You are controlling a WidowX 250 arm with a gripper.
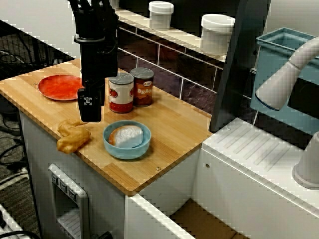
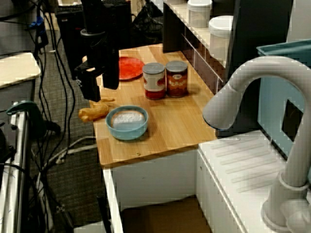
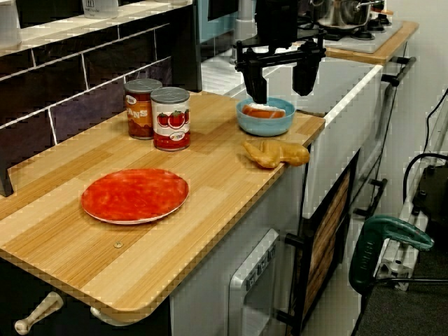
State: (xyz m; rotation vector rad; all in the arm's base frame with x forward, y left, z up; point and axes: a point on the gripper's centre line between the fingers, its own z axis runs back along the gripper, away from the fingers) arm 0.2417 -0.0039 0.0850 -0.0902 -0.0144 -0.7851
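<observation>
End-on view along the worktop [image 3: 210, 203]: the tool [image 3: 280, 78] hangs in the upper middle of the frame, its two fingers pointing down and spread wide, with nothing between them. Below it, right of centre, lies one golden pastry [image 3: 275, 152], flat on the wood at the worktop's right-hand edge. Its long axis runs left to right across the frame, and its rounder end points right, toward that edge. One blue bowl [image 3: 264, 126] stands just above the pastry in the frame, near it but not touching, and one pale piece of food [image 1: 128, 136] rests inside. In the side view the tool hovers over the pastry, left of the bowl, clear of both. Two cans [image 3: 171, 117] stand upright side by side, touching, left of centre and near the dark tiled wall. One red plate [image 3: 135, 194] lies in the lower left, well apart from the pastry. In the high view two white jars [image 1: 161, 14] stand on the shelf [image 1: 184, 36] along the top of the frame.
</observation>
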